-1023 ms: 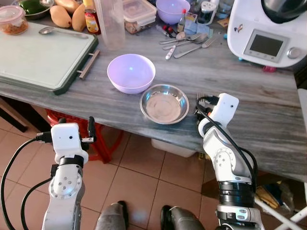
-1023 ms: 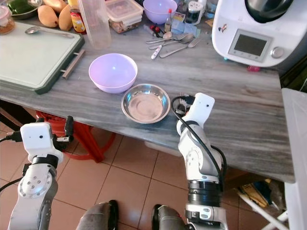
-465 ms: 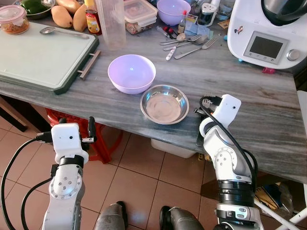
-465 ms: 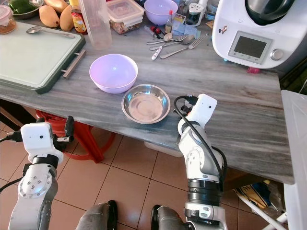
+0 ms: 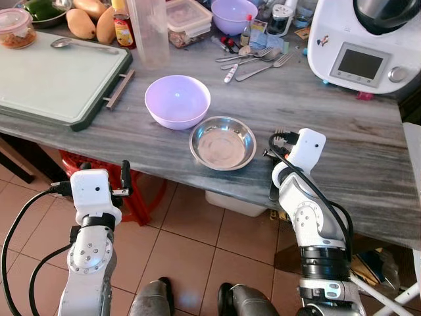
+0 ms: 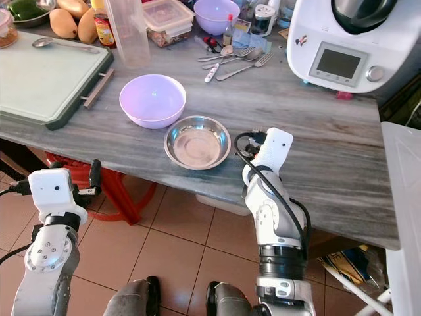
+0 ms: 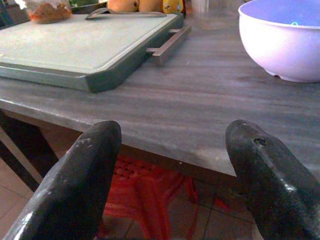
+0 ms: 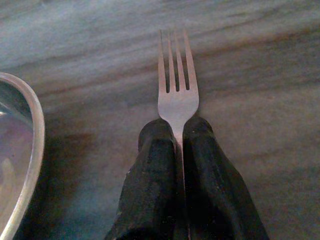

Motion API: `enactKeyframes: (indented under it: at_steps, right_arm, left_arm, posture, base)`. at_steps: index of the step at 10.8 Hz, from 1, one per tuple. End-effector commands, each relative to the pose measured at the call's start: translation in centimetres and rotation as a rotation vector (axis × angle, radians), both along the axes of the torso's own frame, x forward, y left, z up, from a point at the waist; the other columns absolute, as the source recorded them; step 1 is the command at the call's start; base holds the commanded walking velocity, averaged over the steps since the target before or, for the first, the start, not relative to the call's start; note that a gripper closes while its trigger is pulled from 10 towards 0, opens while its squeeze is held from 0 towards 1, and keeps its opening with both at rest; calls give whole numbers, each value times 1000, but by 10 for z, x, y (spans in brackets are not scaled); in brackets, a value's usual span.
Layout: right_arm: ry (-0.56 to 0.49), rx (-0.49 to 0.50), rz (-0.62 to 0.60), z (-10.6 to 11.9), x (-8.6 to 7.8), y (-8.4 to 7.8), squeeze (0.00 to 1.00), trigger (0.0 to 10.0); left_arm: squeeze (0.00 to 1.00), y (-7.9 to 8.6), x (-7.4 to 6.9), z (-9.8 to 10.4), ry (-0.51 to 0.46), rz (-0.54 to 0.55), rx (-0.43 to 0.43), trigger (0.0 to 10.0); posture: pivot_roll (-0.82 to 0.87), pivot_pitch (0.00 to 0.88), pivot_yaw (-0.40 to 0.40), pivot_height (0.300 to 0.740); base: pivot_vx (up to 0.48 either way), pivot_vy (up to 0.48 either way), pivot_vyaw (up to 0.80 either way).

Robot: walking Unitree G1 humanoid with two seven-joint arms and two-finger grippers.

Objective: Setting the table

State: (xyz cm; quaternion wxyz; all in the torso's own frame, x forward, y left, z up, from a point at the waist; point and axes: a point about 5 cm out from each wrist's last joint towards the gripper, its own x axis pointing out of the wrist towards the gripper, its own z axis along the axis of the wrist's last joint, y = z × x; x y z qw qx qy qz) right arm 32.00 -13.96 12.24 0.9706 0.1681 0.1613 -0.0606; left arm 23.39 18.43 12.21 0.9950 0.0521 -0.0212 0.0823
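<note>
Where the grey, wood-grained table [image 5: 355, 151] nears its front edge, right hand [image 8: 175, 131] sits low over the surface, black fingers [image 8: 155, 165] pinched tight on a flat steel fork [image 8: 176, 80], tines pointing ahead of the fingertips. Round stainless bowl [image 5: 223, 142], shiny, shallow, just beside the hand. Smooth lilac plastic bowl [image 5: 177, 101] touching or nearly touching it beyond. Left hand [image 7: 170, 175] below the table edge, fingers spread wide, holding nothing.
</note>
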Motion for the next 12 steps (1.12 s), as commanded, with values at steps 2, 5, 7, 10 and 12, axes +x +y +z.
enactKeyframes:
  at_steps: [2, 5, 7, 10, 12]
  right_arm:
    - [264, 10, 7, -56, -19, 0, 0, 0]
    - [233, 16, 52, -49, -13, 11, 0, 0]
    - [209, -3, 76, -45, -11, 14, 0, 0]
    - [193, -12, 95, -45, -10, 15, 0, 0]
    - [187, -5, 99, -45, -10, 16, 1000, 4510]
  left_arm:
    - [0, 0, -2, -2, 12, -2, 3, 10000]
    - [0, -1, -2, -2, 12, -2, 2, 10000]
    - [0, -2, -2, -2, 12, -3, 1, 10000]
    - [0, -2, -2, -3, 15, -3, 2, 10000]
    - [0, -2, -2, -3, 15, -5, 3, 10000]
  posture:
    - [39, 215, -15, 740]
    - [38, 217, -16, 740]
    - [37, 218, -16, 740]
    - [36, 220, -17, 740]
    - [36, 220, -15, 740]
  base:
    - [0, 0, 0]
    - [0, 0, 0]
    - [0, 0, 0]
    - [0, 0, 0]
    - [0, 0, 0]
